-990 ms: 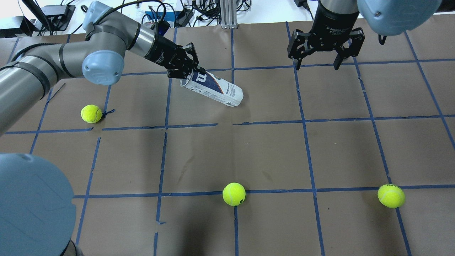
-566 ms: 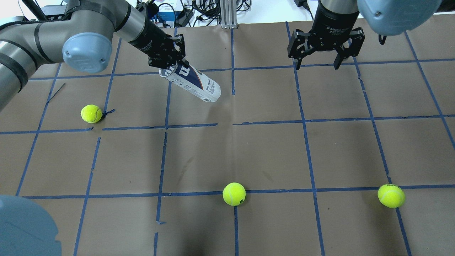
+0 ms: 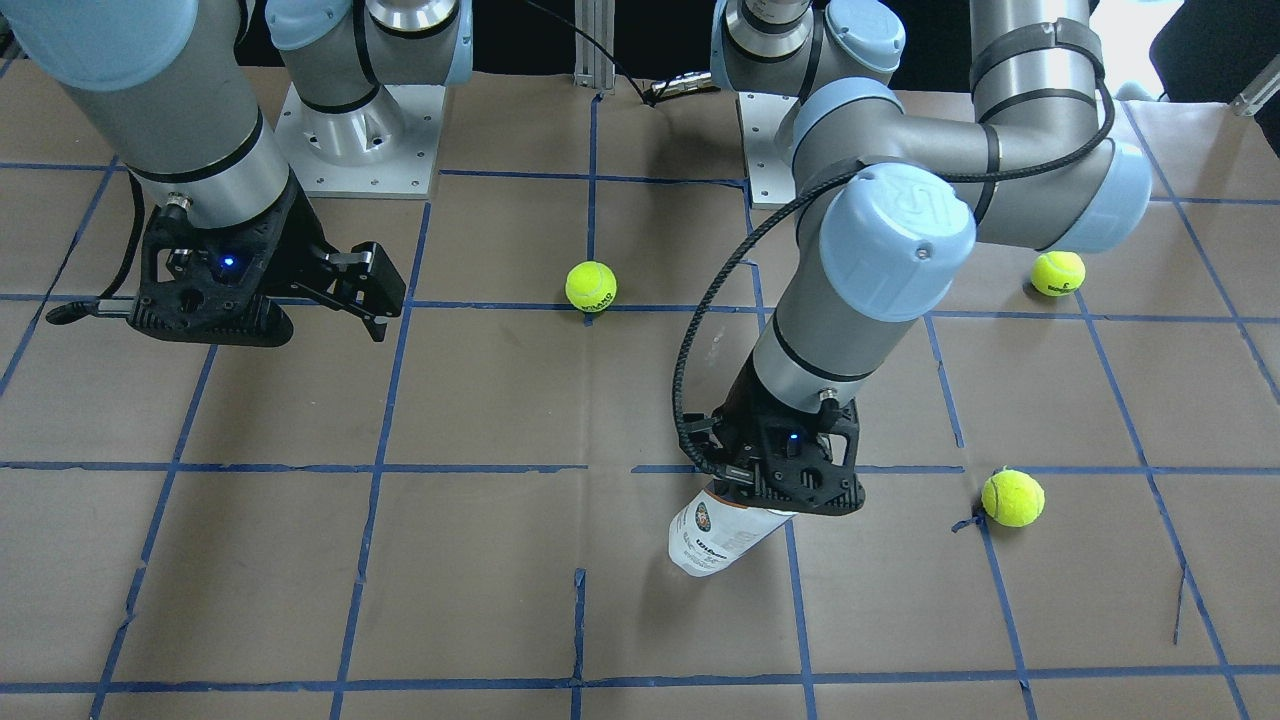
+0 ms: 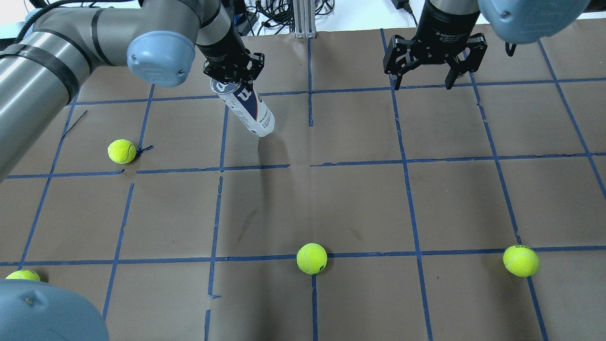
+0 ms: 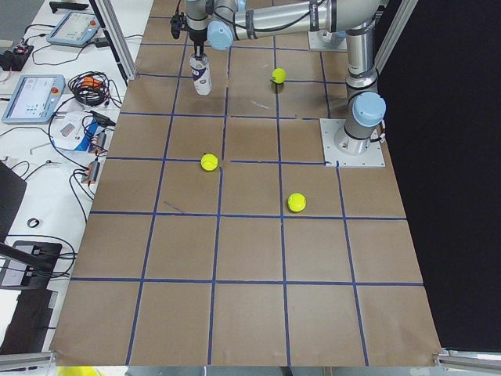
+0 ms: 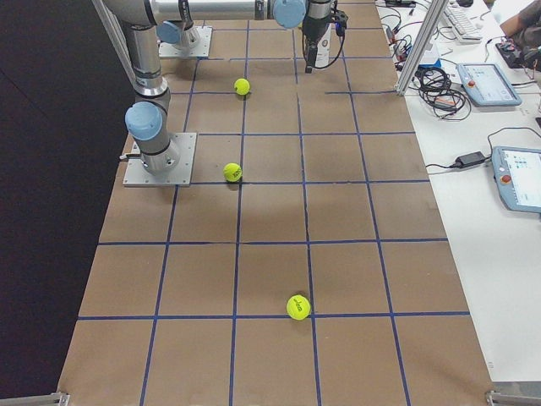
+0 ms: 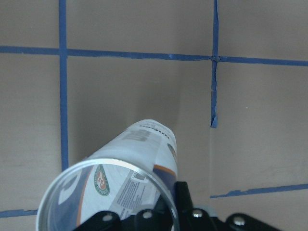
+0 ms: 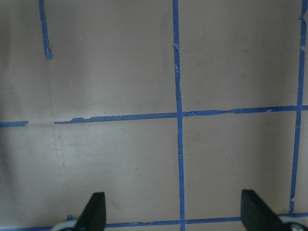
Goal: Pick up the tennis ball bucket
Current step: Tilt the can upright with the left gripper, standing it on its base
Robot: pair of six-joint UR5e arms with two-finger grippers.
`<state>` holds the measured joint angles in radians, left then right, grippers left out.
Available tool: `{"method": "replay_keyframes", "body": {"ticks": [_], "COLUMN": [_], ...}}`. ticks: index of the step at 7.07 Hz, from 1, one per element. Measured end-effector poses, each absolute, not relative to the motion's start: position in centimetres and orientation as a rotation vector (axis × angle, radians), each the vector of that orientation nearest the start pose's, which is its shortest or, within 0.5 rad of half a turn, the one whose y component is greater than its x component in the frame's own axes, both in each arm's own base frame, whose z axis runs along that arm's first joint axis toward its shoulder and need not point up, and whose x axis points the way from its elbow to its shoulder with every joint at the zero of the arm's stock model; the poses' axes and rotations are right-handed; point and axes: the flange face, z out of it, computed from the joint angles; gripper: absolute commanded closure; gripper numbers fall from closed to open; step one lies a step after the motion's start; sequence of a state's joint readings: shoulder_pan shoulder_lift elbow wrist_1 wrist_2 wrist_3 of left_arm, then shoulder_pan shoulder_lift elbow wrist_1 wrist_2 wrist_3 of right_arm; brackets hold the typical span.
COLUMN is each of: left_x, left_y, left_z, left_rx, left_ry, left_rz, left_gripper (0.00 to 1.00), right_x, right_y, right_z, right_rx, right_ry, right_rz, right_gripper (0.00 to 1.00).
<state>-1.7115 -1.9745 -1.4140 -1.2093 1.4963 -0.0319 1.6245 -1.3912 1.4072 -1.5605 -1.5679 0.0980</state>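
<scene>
The tennis ball bucket (image 4: 248, 109) is a clear can with a white and navy label. My left gripper (image 4: 233, 76) is shut on its open silvery rim end and holds it steeply tilted, nearly upright. Its closed end (image 3: 700, 555) points down at the brown paper; I cannot tell whether it touches. The left wrist view looks down the empty can (image 7: 139, 168). It also shows in the exterior left view (image 5: 201, 72) and the exterior right view (image 6: 311, 52). My right gripper (image 4: 423, 86) is open and empty, above the table at the far right, well apart from the can.
Several yellow-green tennis balls lie on the paper: one left of the can (image 4: 121, 151), one front middle (image 4: 311, 258), one front right (image 4: 521, 260). Cables and devices (image 4: 274, 14) line the far edge. Blue tape (image 4: 407, 189) marks a grid.
My left gripper has moved left and toward the far edge, swinging the can from a low slant to nearly upright. The right arm has not moved.
</scene>
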Motion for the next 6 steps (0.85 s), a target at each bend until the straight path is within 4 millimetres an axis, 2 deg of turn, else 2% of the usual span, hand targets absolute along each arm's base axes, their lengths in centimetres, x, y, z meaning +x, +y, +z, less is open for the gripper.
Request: {"method": "replay_keyframes", "body": {"ticks": [1, 2, 3, 6], "left_x": [-24.1, -24.9, -25.5, -26.0], "left_y": [-63.3, -63.8, -64.4, -64.9], "left_z": [36.2, 35.7, 35.4, 35.2], "left_rx": [0.316, 0.403, 0.441, 0.463], "left_ry": [3.131, 3.074, 3.051, 3.039], "left_rz": [-0.169, -0.168, -0.171, -0.147], "left_gripper": [0.98, 0.79, 0.01, 0.00], "right_x": [16.4, 16.4, 16.4, 16.4], "right_y": [-55.7, -55.7, -55.7, -55.7], "right_z": [47.2, 47.2, 47.1, 47.0], "right_rx": [0.069, 0.068, 0.068, 0.065], "right_ry": [3.139, 3.139, 3.138, 3.138], "right_rz": [0.040, 0.041, 0.043, 0.043], "right_gripper": [0.00, 0.00, 0.00, 0.00]}}
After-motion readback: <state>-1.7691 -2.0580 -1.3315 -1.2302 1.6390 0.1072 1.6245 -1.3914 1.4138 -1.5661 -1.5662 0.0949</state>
